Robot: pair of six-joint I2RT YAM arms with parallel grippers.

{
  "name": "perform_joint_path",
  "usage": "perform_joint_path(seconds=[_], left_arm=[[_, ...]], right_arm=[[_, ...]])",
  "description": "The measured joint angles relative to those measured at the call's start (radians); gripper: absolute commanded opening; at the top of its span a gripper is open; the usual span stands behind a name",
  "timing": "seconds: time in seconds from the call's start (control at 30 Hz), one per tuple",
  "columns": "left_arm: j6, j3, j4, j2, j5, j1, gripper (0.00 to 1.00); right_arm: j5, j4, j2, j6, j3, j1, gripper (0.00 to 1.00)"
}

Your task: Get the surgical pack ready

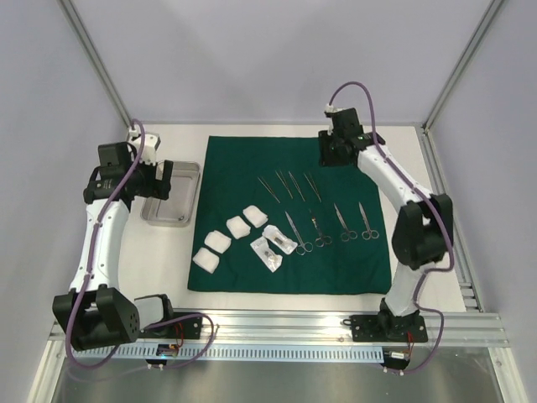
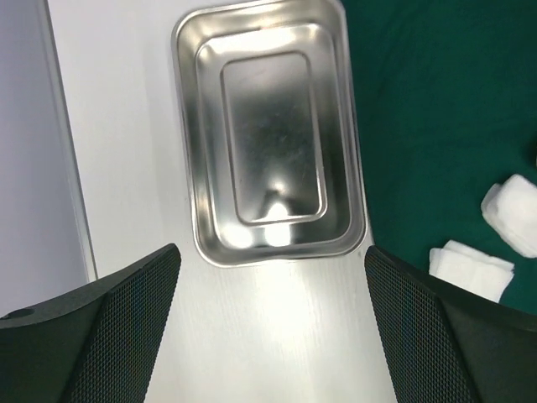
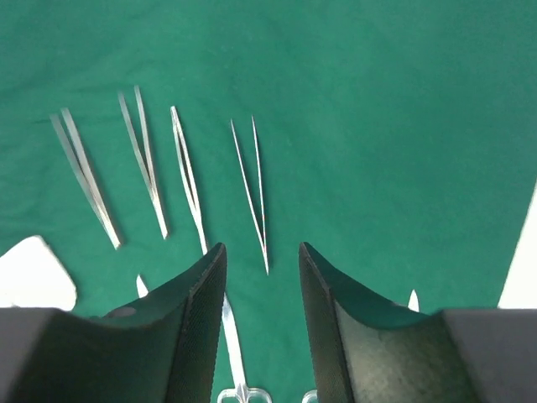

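Lying spread flat in the middle of the white worktop [image 1: 168,260], the dark green cloth [image 1: 352,260] is carrying the loose parts of the surgical pack. Four slim tweezers [image 1: 296,185] are lying in a row toward its far side. Four ring-handled instruments [image 1: 343,220] are lying nearer the arms, beside two small packets [image 1: 279,238] and a diagonal line of four white gauze squares [image 1: 238,226]. The steel tray [image 1: 172,195] is sitting on the worktop just beside the cloth's left edge. The left jaws are hovering over the tray's left side, standing wide open and gripping nothing. The right jaws are hanging over the far right part of the cloth, close to the tweezers, standing partly open with nothing between them.
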Motion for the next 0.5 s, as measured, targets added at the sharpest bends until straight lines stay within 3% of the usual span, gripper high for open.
perform_joint_path(seconds=[0.17, 0.3, 0.5], left_arm=[[-0.003, 0.0, -0.057, 0.051, -0.058, 0.011, 1.0], [-0.006, 0.0, -0.076, 0.094, -0.082, 0.011, 1.0], [-0.008, 0.0, -0.076, 0.107, -0.097, 0.011, 1.0]], right_arm=[[-0.047, -0.153, 0.309, -0.042, 0.286, -0.002, 0.39], [-0.077, -0.226, 0.424, -0.067, 0.341, -0.002, 0.39], [-0.14, -0.28, 0.46, -0.087, 0.341, -0.002, 0.36]])
